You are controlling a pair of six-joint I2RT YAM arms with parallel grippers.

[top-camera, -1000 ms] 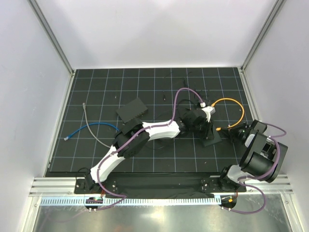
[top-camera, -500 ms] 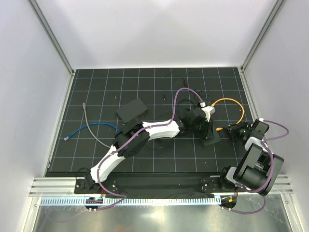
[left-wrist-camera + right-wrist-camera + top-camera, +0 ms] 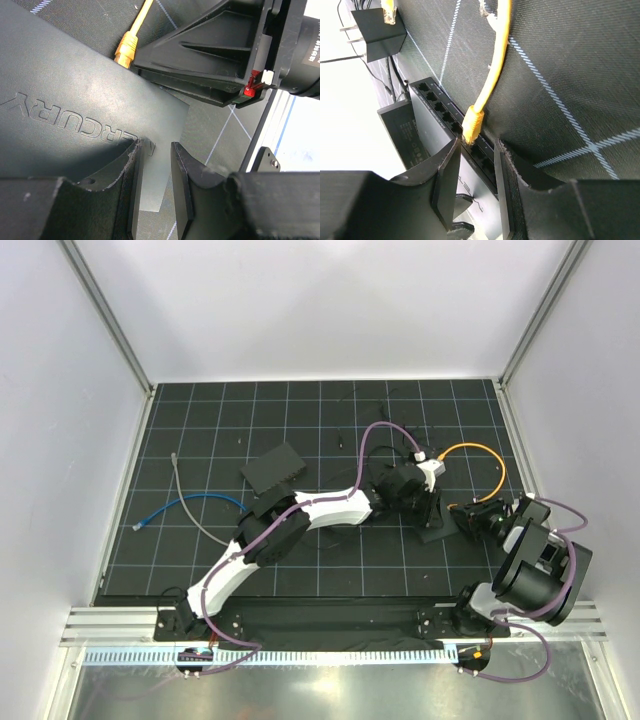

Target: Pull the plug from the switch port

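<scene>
Plug [image 3: 473, 124], yellow, ribbed, in matte blk switch [image 3: 431, 114], prob. seated

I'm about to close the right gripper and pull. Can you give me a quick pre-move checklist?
1. Orange plug seated in the switch port: ok.
2. Right gripper open: ok.
3. Plug inside its jaws: not ok; it sits at the tips, not yet between them.
4. Left gripper down on the switch top: ok; whether it presses firmly, cannot tell.
5. Orange cable slack, loosely looped: ok.
</scene>
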